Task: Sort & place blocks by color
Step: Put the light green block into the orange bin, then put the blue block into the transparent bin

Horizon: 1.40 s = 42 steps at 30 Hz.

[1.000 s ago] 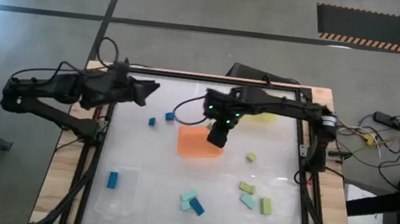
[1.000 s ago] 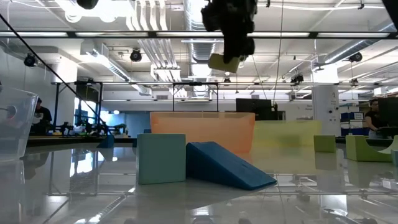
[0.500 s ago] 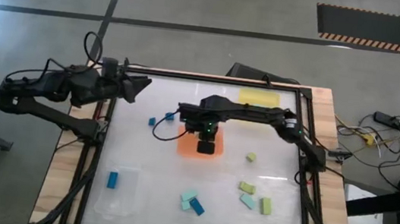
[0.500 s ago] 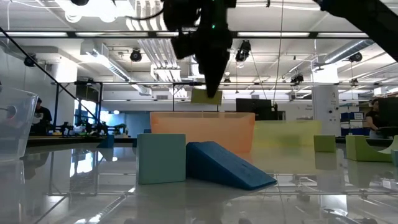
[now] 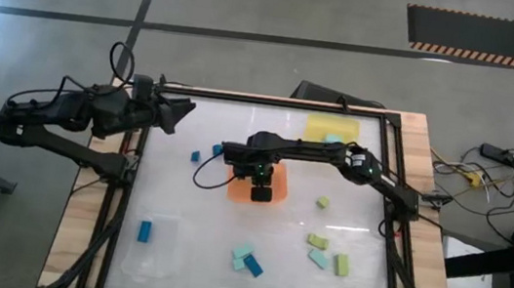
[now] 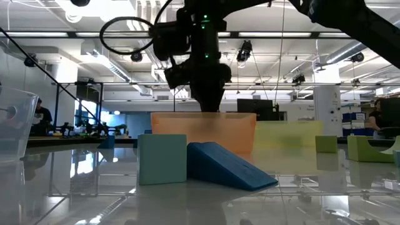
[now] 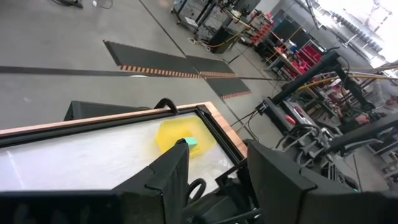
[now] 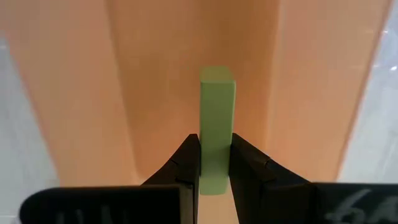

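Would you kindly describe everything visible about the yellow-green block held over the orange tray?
The yellow-green block is a small, plain, matte cuboid with slightly rounded edges. The right tool is shut on its near end, one finger on each side, so the block sticks out beyond the fingertips. It hangs inside the orange tray; whether it touches the floor is unclear.

You have two dark, near-black arms built of slim jointed links. The right arm [image 5: 334, 156] carries a looping black cable near its wrist and small green lights there. The left arm [image 5: 64, 118] has thin black cables running along it. Each ends in two flat, matte black fingers [image 8: 186, 163] with angular, tapered tips.
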Available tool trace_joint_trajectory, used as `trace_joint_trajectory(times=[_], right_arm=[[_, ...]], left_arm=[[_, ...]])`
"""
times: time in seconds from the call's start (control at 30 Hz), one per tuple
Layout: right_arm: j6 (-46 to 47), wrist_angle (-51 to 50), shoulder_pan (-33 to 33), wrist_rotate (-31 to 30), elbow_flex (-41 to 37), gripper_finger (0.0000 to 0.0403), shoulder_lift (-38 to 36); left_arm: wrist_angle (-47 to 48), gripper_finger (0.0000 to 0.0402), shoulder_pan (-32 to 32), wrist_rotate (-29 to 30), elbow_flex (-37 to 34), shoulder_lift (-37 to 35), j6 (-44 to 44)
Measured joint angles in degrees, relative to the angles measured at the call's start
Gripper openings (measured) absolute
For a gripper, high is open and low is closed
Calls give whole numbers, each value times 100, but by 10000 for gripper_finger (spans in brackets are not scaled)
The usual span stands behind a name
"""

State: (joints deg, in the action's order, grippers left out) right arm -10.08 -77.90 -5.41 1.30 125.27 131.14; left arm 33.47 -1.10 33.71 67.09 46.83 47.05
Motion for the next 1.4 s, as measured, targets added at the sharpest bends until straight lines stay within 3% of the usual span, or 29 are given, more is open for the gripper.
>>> trace_joint_trajectory(times=[0.23,0.5,0.83,1.17,1.4], right_arm=[[3,385,-37,1,-46,44,73],[45,503,-51,2,-74,89,141],[510,199,-61,10,150,98,49],[1361,-446,17,25,221,100,-1087],[1808,-326,69,-30,91,100,-2156]], left_arm=[[0,148,0,0,0,38,0],[-2,148,0,-2,0,71,2],[-2,148,2,0,0,126,4],[13,148,0,-9,-78,466,95],[463,148,2,-236,-83,1083,967]])
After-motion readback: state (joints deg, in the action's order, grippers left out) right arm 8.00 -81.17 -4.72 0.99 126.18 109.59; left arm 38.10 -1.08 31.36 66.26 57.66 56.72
